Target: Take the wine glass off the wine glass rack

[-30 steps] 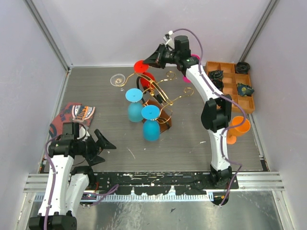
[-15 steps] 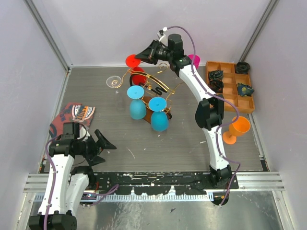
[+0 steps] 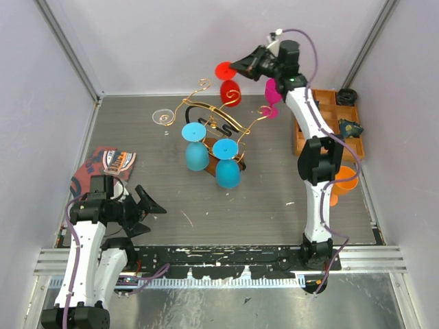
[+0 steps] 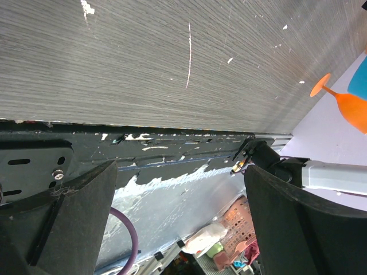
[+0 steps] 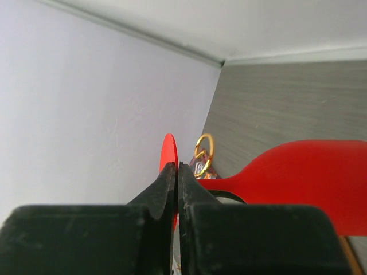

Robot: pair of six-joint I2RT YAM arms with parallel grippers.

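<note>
The right gripper (image 3: 241,67) is raised at the back of the surface (image 3: 274,199), near the rear wall, clamped on the red glass (image 3: 229,89). In the right wrist view its fingers (image 5: 157,197) are pressed almost together, with only the thin edge of the glass's foot disc pinched between them. The stem and red bowl stretch away to the right. A gold curl of the rack (image 3: 214,125) shows just behind the stem, and it is hard to tell whether glass and wire touch. From above, the red bowl hangs just beside the rack's upper scroll. Two blue glasses (image 3: 195,152) hang bowl-down from the rack's near arms. The left gripper (image 3: 151,203) sits low at the near left, its fingers spread wide with nothing between them
</note>
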